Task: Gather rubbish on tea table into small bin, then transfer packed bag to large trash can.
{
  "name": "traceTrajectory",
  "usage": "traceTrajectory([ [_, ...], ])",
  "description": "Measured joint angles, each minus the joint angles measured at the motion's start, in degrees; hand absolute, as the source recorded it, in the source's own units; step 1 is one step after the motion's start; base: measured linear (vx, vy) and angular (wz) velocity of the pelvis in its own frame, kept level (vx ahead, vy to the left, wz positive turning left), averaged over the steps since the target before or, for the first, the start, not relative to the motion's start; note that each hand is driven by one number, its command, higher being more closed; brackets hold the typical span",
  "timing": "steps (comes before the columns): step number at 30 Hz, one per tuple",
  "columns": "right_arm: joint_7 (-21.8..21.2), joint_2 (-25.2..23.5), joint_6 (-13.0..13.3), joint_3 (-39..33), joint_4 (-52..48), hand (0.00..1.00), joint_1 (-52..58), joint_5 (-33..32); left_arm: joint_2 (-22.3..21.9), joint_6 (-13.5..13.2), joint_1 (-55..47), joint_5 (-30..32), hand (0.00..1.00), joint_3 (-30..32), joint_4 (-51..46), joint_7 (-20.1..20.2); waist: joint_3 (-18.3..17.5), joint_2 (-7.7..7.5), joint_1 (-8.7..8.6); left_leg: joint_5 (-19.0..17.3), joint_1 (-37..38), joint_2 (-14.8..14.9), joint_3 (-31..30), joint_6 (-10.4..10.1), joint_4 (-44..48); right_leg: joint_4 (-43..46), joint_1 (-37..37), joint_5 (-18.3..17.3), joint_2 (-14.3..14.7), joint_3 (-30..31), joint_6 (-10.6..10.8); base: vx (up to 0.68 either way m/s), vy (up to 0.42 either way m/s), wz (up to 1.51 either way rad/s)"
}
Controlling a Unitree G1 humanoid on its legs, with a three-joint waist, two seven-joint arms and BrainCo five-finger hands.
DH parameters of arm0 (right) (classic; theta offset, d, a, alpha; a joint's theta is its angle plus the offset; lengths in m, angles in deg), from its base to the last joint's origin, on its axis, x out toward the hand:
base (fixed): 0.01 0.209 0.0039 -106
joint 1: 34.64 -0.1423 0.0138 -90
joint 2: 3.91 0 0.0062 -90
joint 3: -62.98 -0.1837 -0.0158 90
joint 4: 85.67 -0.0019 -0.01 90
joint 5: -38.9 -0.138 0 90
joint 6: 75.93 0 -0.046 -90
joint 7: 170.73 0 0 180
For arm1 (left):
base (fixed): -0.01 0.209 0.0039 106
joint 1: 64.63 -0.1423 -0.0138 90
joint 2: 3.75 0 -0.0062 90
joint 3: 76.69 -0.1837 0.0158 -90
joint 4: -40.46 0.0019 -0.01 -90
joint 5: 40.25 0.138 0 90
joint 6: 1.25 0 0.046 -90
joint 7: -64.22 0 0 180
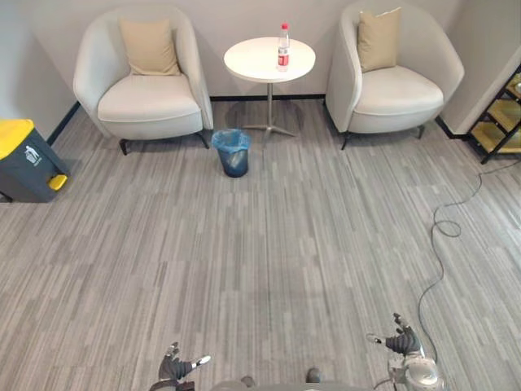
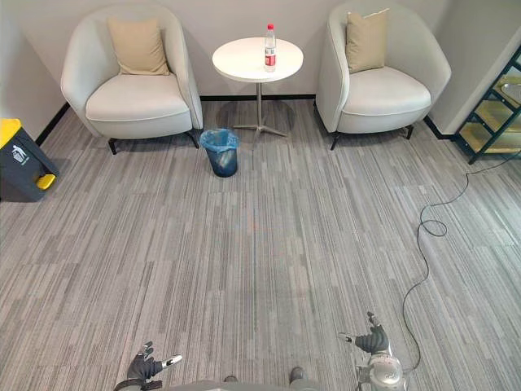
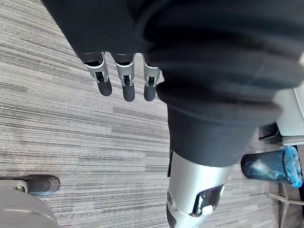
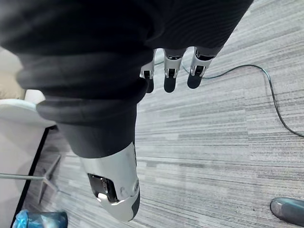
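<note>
A plastic bottle with a red label [image 1: 283,46] stands on the round white tea table [image 1: 252,62] at the far side of the room. On the floor in front of the table sits the small bin with a blue bag [image 1: 232,151], which the left wrist view also catches as the small bin [image 3: 270,165]. A grey large trash can with a yellow lid [image 1: 24,159] stands by the left wall. My left hand [image 1: 177,367] and right hand [image 1: 400,342] hang low at the near edge, far from the table, fingers relaxed and holding nothing.
Two pale armchairs with beige cushions [image 1: 146,77] [image 1: 395,69] flank the table. A shelf unit [image 1: 501,122] stands at the far right. Grey striped carpet stretches between me and the table.
</note>
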Motion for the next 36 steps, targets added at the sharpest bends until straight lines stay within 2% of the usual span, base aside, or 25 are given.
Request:
traceTrajectory([
  [13,-0.49,-0.29,-0.18,0.00,0.01,0.00,-0.21,-1.47,0.53,-0.06,-1.06,-0.03,0.00,0.68,-4.43,1.24,0.38,-0.17,-0.01,0.49,-0.11,0.11,-0.86,-0.08,-1.58,-1.17,0.10,0.06,0.05,-1.07,-0.09,-0.02,-0.012,0.03],
  [19,-0.05,-1.17,-0.25,-0.34,-0.13,0.00,-2.13,-3.94,0.19,0.00,-0.84,-0.23,0.00,0.66,-8.14,1.14,1.84,-0.24,0.04,0.17,-1.52,0.10,0.21,0.08,-1.34,-1.59,-1.21,0.06,0.07,-0.54,-0.08,0.00,-0.006,-0.04],
  [23,0.36,-2.38,-0.70,-1.18,-1.21,0.00,-3.72,-5.44,-0.88,0.20,-1.10,-0.44,0.00,0.72,-10.05,1.02,2.98,0.51,0.92,-4.60,-4.68,0.82,2.12,0.76,5.72,-0.65,-2.67,-0.33,0.49,1.78,0.39,0.03,0.011,-0.30],
  [24,1.03,-2.40,-0.89,-1.55,-2.42,0.00,-4.11,-5.48,-1.67,0.21,-1.21,-0.77,0.00,0.84,-11.78,0.99,3.04,1.14,1.78,-6.88,-6.74,1.08,2.45,1.30,9.03,1.64,-4.58,-1.62,0.72,2.69,0.86,0.03,0.037,-0.40],
  [25,1.14,-2.48,-0.94,-2.04,-2.46,0.00,-4.28,-5.50,-2.05,0.21,-1.29,-0.91,0.00,0.89,-12.79,0.99,3.02,1.41,1.74,-8.09,-8.12,1.16,2.52,1.56,10.66,4.00,-6.22,-2.92,0.74,2.90,1.09,0.02,0.048,-0.27],
  [26,1.55,-2.48,-1.16,-2.59,-2.46,0.00,-4.95,-5.64,-2.33,0.21,-1.31,-0.92,0.00,0.87,-14.55,1.02,3.23,1.52,1.72,-10.22,-9.54,0.89,2.64,1.98,13.55,10.56,-9.40,-6.48,0.30,3.30,1.68,0.02,0.051,-0.03],
  [27,1.93,-2.49,-1.22,-2.61,-2.46,0.00,-5.08,-5.82,-2.31,0.21,-1.30,-0.94,0.00,0.88,-15.19,1.00,3.32,1.42,1.65,-11.13,-9.92,0.63,2.73,2.36,14.81,14.05,-10.79,-8.36,-0.10,3.37,2.38,0.09,0.111,0.01],
  [28,2.25,-2.68,-1.67,-2.57,-2.69,0.00,-4.57,-6.01,-2.12,0.21,-1.22,-1.32,0.00,0.86,-15.89,0.91,4.34,1.20,1.53,-13.86,-9.29,-0.04,2.42,3.24,16.90,26.69,-15.18,-11.24,-1.20,2.45,3.89,0.14,0.107,0.07],
  [30,2.31,-3.27,-2.25,-2.54,-4.12,0.00,-3.74,-6.04,-1.85,0.26,-1.11,-1.32,0.00,0.68,-15.92,0.82,5.13,1.21,1.18,-15.07,-7.16,-0.26,1.76,4.48,17.03,37.81,-19.64,-11.07,-2.39,0.12,4.07,0.23,0.073,0.18],
  [31,2.30,-4.27,-2.31,-2.51,-4.89,0.00,-2.65,-6.04,-1.19,0.34,-0.96,-1.33,0.00,0.61,-16.02,0.75,5.63,0.66,0.75,-16.22,-4.80,-0.37,1.30,4.66,16.62,43.57,-21.98,-12.62,-3.17,-2.22,3.86,0.28,0.036,0.27],
  [32,2.29,-5.02,-2.35,-2.41,-4.98,0.00,-2.27,-6.04,-0.58,0.66,-1.13,-1.35,0.00,0.62,-15.99,0.41,5.88,0.70,0.63,-17.31,-2.82,-0.36,0.46,4.64,15.97,44.09,-24.01,-13.44,-3.82,-5.01,2.88,0.39,0.033,0.24],
  [34,2.26,-5.16,-2.37,-2.31,-5.53,0.00,-2.46,-6.05,-0.09,0.78,-0.65,-1.41,0.00,0.62,-15.97,-0.32,6.08,0.10,0.03,-18.11,-0.22,-0.03,-0.48,4.62,13.95,41.48,-27.30,-13.45,-3.98,-7.99,2.67,0.44,-0.004,0.28],
  [35,2.32,-4.77,-2.29,-2.40,-6.55,0.00,-2.50,-6.12,0.08,0.80,0.36,-1.42,0.00,0.59,-15.94,-0.41,6.32,0.24,-0.44,-18.21,1.83,0.89,-1.17,4.07,12.02,37.51,-30.63,-12.69,-3.46,-9.62,2.24,0.52,-0.060,0.54],
  [36,2.32,-3.91,-2.30,-2.41,-6.74,0.00,-2.79,-6.13,-0.10,0.80,1.82,-1.44,0.00,0.56,-15.92,-0.43,7.07,1.30,-1.05,-18.03,5.10,2.77,-1.76,3.61,9.06,30.84,-32.66,-9.80,-1.62,-11.13,0.66,0.60,-0.094,0.61],
])
